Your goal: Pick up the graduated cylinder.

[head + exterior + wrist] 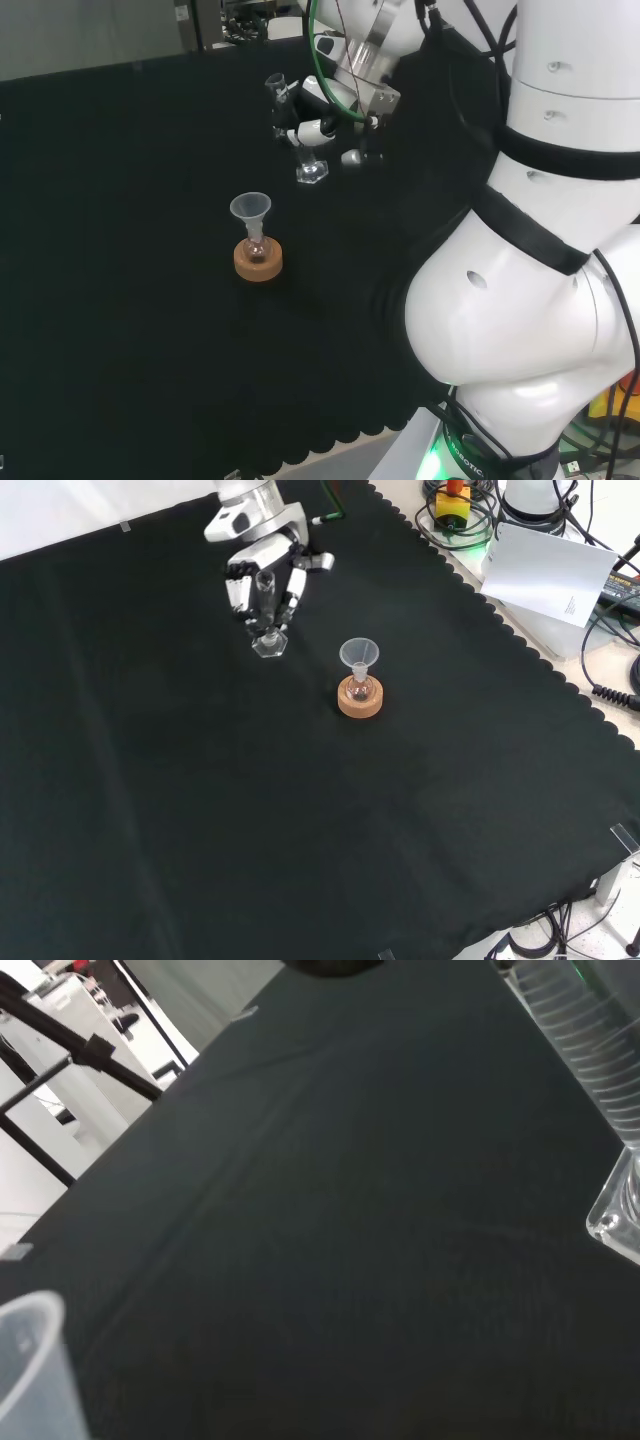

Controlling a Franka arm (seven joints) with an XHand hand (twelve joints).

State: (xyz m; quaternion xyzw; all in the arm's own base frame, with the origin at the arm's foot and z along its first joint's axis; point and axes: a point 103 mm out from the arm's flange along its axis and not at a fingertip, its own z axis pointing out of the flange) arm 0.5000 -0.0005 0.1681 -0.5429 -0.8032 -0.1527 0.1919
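cloth: black cloth [300, 830] covered the bench | stand: cork ring [360, 702] held a small flask [360, 689] | funnel: clear funnel [359, 655] sat upright in the flask's neck

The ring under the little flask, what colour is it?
Orange-brown cork ring stand, clearest in the front view.

In the front view, the graduated cylinder [268, 630] stands up-left of the funnel [359, 655] in the flask [360, 688].

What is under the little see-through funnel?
The clear plastic funnel sits in a small round glass flask, which rests on a cork ring stand. The cloth beneath the ring is covered.
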